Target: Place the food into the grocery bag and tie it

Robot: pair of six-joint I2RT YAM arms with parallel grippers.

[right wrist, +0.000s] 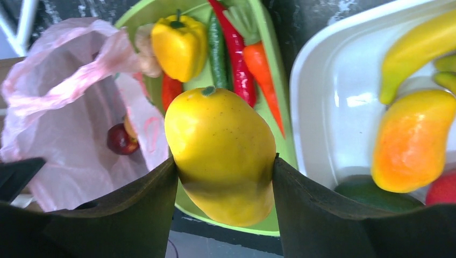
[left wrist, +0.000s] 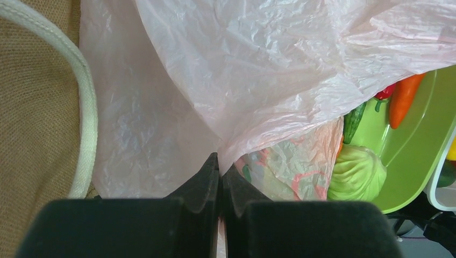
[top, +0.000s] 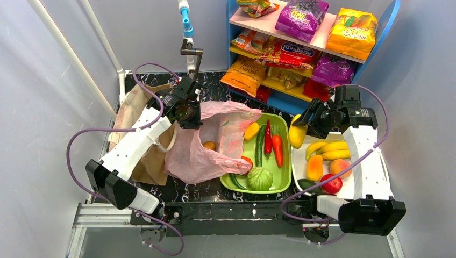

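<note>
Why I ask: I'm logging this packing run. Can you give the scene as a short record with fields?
left gripper: shut on the grocery bag, holding its edge up
right gripper: shut on a yellow mango, over where green tray meets white tray
grocery bag: mouth open toward the green tray, dark-red fruit inside
green tray: yellow pepper, red chilli, carrot, cabbage
white tray: bananas, red apple

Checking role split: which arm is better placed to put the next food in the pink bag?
Right: the right claw grips the yellow fruit over where the green tray meets the white tray; the left claw is shut on the pink bag, holding it open.
</note>
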